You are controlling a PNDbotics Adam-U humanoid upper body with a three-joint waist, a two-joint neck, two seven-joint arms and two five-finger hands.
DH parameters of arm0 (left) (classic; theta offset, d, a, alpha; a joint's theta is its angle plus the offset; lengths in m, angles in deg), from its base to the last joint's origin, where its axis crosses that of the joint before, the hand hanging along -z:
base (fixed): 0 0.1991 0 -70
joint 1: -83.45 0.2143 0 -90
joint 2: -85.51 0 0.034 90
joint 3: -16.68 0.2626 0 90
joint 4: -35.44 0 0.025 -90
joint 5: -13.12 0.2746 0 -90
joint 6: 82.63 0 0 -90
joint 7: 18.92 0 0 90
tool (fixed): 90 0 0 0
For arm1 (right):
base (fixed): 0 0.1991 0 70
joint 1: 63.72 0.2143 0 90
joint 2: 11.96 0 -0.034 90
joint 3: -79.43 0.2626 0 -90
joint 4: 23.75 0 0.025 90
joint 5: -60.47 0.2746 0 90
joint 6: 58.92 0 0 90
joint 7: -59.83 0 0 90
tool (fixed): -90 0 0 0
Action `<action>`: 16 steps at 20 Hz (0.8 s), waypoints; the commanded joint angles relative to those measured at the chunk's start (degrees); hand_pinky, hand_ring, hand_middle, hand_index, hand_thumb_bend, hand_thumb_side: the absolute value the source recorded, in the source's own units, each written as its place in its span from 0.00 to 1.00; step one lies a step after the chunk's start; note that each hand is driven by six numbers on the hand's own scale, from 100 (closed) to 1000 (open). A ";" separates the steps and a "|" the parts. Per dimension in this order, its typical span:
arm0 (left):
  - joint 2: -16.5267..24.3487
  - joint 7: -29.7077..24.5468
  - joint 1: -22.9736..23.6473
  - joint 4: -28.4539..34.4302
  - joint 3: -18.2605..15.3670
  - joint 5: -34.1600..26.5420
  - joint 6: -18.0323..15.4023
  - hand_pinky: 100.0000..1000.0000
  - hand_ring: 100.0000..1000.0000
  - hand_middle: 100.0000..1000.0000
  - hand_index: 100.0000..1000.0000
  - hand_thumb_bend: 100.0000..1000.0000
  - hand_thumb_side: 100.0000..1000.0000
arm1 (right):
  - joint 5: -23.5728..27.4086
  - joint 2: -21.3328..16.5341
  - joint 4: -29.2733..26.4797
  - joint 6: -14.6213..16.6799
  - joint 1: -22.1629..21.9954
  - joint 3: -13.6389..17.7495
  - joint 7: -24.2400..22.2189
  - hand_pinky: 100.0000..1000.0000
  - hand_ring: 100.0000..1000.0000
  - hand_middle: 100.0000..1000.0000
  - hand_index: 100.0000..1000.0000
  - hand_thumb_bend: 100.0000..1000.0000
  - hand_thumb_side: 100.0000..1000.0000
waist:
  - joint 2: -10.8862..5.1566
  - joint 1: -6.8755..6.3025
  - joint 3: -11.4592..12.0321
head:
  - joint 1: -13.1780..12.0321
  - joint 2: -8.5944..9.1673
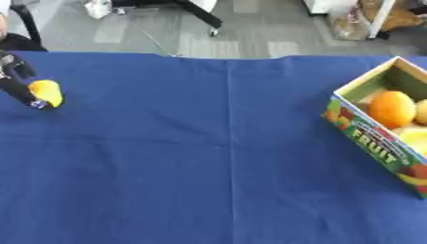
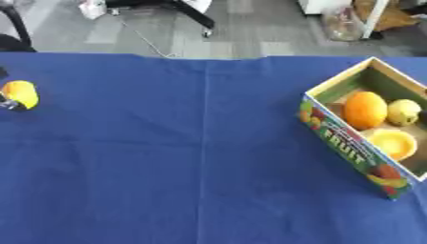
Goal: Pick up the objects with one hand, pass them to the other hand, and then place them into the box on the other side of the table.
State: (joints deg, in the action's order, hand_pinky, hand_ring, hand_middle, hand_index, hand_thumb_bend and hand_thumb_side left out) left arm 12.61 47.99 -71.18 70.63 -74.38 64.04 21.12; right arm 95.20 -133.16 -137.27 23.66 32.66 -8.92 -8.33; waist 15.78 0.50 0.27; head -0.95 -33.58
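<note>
Already my left hand grasps a yellow fruit at the worktop's far left, handover and boxing pending, while the box at right holds three fruits.

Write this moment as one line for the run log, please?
left hand: at yellow fruit, far left | right hand: not in view | box: orange and other fruit inside | handover: not yet

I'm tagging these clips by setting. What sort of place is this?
Probably an office or lab set up for testing: a table under a blue cloth, grey floor with a wheeled chair base behind, and a printed cardboard fruit box.
</note>
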 commanded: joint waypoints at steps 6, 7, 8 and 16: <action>1.19 2.02 -1.30 0.87 -0.91 -0.10 1.30 0.70 0.65 0.63 0.74 0.60 0.00 | -1.21 -0.54 -1.07 -0.37 1.15 -0.32 0.07 0.68 0.88 0.81 0.88 0.00 0.45 | 0.74 0.23 -0.81 | -0.60 1.35; 1.11 2.39 -1.18 0.84 -1.01 0.01 1.65 0.70 0.65 0.63 0.74 0.60 0.00 | -1.30 -0.46 -1.07 -0.39 1.24 -0.40 0.03 0.68 0.88 0.81 0.88 0.00 0.45 | 0.86 0.18 -0.92 | -0.83 1.42; 1.09 2.75 -1.09 0.81 -1.07 0.14 1.95 0.71 0.66 0.63 0.74 0.59 0.00 | -1.39 -0.39 -1.07 -0.37 1.28 -0.44 0.01 0.68 0.88 0.81 0.88 0.00 0.45 | 0.96 0.15 -1.01 | -0.97 1.45; 1.78 8.61 -1.28 1.58 -1.63 2.13 3.26 0.73 0.68 0.64 0.73 0.62 0.00 | -2.68 0.38 -1.07 -0.43 0.54 -0.74 -0.39 0.68 0.88 0.82 0.89 0.00 0.47 | 1.50 0.14 -1.18 | -1.69 1.34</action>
State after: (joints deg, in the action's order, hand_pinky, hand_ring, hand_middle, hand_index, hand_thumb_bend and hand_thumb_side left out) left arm 12.43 55.75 -71.18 71.04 -75.42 65.70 24.30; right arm 93.00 -131.65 -137.27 23.28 33.00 -10.11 -8.62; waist 17.49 0.50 -0.89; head -2.43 -32.82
